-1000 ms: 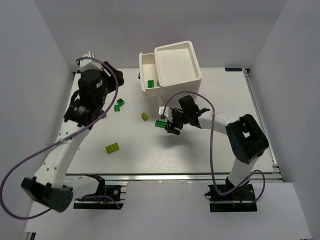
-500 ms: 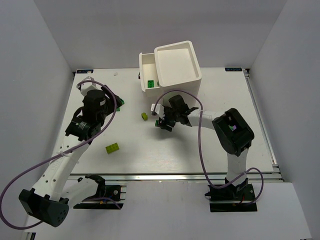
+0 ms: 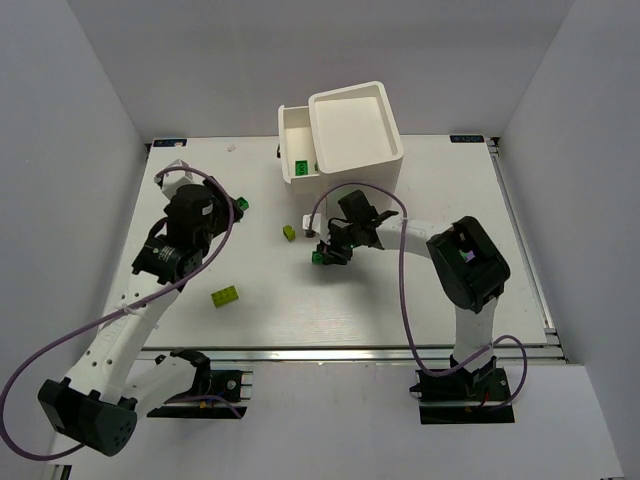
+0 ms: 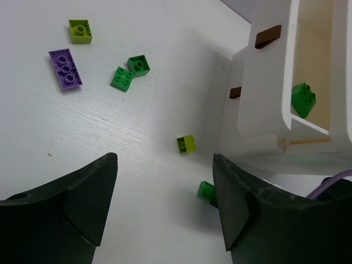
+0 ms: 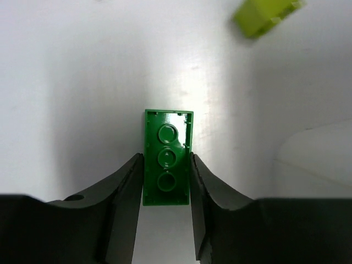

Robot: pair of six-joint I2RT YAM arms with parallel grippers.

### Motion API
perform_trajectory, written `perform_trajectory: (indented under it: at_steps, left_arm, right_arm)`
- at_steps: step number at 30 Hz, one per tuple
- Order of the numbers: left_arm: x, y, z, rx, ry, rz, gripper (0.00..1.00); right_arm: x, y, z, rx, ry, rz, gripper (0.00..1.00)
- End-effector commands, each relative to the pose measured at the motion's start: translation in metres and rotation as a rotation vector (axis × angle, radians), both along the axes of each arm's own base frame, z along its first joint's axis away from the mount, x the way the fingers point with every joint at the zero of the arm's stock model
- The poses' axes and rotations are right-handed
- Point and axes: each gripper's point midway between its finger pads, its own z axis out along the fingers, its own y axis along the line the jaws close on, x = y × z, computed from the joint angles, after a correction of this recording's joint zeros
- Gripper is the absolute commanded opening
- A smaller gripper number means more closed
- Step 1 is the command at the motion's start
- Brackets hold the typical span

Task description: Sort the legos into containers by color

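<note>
My right gripper [image 5: 168,165] is narrow and squeezes a dark green brick [image 5: 168,144]. Both fingers press on its long sides, and its hollow underside faces the wrist camera. I cannot tell if the brick is lifted or sits on the table [image 3: 420,290]. From above, it is in front of the white cabinet [image 3: 355,125], a bit to the left. A small lime brick [image 5: 263,16] lies near it.

My left gripper [image 4: 165,159] is wide apart and holds nothing. It hangs over the left side of the table. Below it I see a purple brick [image 4: 66,68], a lime square brick [image 4: 80,31] and two green bricks [image 4: 122,78] close together.

The cabinet has one drawer [image 3: 283,140] pulled out, and a green brick in the drawer [image 4: 303,99] sits near one end. Two brown knobs [image 4: 268,36] show on the drawer fronts. A long lime brick [image 3: 225,295] lies alone, closer to the arm bases
</note>
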Motion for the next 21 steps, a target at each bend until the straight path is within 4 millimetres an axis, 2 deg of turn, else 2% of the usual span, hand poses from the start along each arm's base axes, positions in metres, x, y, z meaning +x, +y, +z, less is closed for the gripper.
perform_trajectory:
  at_steps: [1, 5, 7, 9, 10, 11, 12, 13, 15, 16, 17, 19, 20, 21]
  left_arm:
    - [-0.002, 0.002, -0.018, 0.012, 0.046, 0.012, 0.80]
    - [0.006, 0.002, -0.053, 0.042, 0.180, 0.033, 0.80]
    - [0.012, 0.005, -0.063, 0.046, 0.213, 0.041, 0.80]
    - [0.021, 0.007, -0.073, 0.060, 0.236, 0.047, 0.80]
    - [0.025, 0.012, -0.078, 0.063, 0.251, 0.059, 0.80]
    - [0.031, 0.014, -0.084, 0.074, 0.273, 0.071, 0.79]
    - [0.036, 0.016, -0.086, 0.078, 0.281, 0.074, 0.79]
    - [0.040, 0.018, -0.090, 0.082, 0.291, 0.075, 0.79]
    - [0.053, 0.024, -0.095, 0.089, 0.302, 0.077, 0.78]
    - [0.059, 0.025, -0.095, 0.091, 0.297, 0.067, 0.77]
    - [0.063, 0.027, -0.097, 0.093, 0.301, 0.052, 0.77]
    - [0.075, 0.030, -0.100, 0.092, 0.292, 0.044, 0.77]
    - [0.078, 0.027, -0.102, 0.106, 0.292, 0.010, 0.78]
    - [0.086, 0.029, -0.100, 0.104, 0.274, 0.007, 0.78]
  right_arm:
    - [-0.040, -0.004, 0.039, 0.044, 0.066, 0.141, 0.12]
    - [-0.082, -0.003, 0.098, 0.149, 0.107, 0.330, 0.10]
    - [-0.087, 0.005, 0.142, 0.217, 0.048, 0.381, 0.08]
    - [-0.092, 0.008, 0.173, 0.279, 0.034, 0.417, 0.06]
    - [-0.088, 0.012, 0.201, 0.317, -0.004, 0.416, 0.03]
    - [-0.089, 0.015, 0.215, 0.345, -0.009, 0.416, 0.03]
    - [-0.086, 0.018, 0.231, 0.369, -0.026, 0.401, 0.02]
    - [-0.076, 0.024, 0.259, 0.413, -0.048, 0.344, 0.01]
    - [-0.058, 0.030, 0.288, 0.460, -0.094, 0.254, 0.00]
    - [-0.040, 0.036, 0.313, 0.508, -0.128, 0.160, 0.00]
    - [-0.031, 0.039, 0.324, 0.532, -0.142, 0.116, 0.00]
    - [-0.004, 0.047, 0.329, 0.547, -0.144, 0.022, 0.00]
    - [0.009, 0.049, 0.346, 0.571, -0.155, -0.044, 0.00]
    - [0.020, 0.051, 0.347, 0.576, -0.158, -0.078, 0.00]
